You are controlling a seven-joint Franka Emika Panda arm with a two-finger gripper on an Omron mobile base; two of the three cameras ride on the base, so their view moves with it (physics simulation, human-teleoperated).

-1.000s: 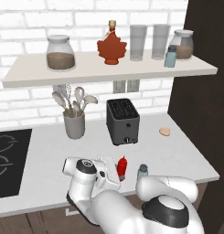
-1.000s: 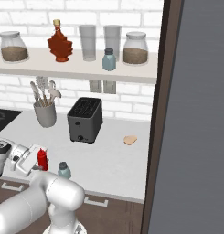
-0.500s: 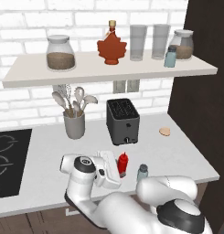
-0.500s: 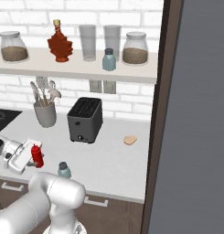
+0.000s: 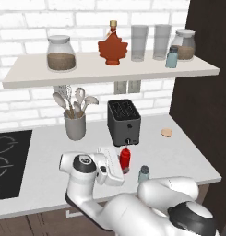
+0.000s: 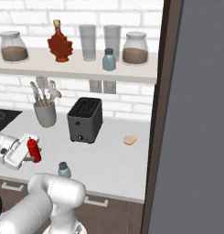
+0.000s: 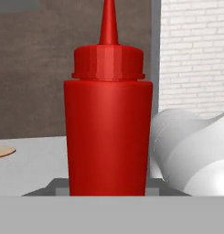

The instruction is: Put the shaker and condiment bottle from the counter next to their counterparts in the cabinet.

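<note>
The toaster (image 5: 124, 122) stands on the counter (image 5: 179, 152), below the shelf (image 5: 110, 69). Before it the gripper holds the bottle (image 5: 125, 159), upright, with the shaker (image 5: 143, 174) before and right of that. Left of the toaster is the utensil pot (image 5: 75, 125).

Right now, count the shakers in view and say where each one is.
2. One shaker stands on the counter beside the red bottle. The other shaker stands on the shelf, in front of the right-hand jar.

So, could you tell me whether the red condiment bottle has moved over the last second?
Yes: the condiment bottle has shifted up the left base view, toward the toaster.
</note>
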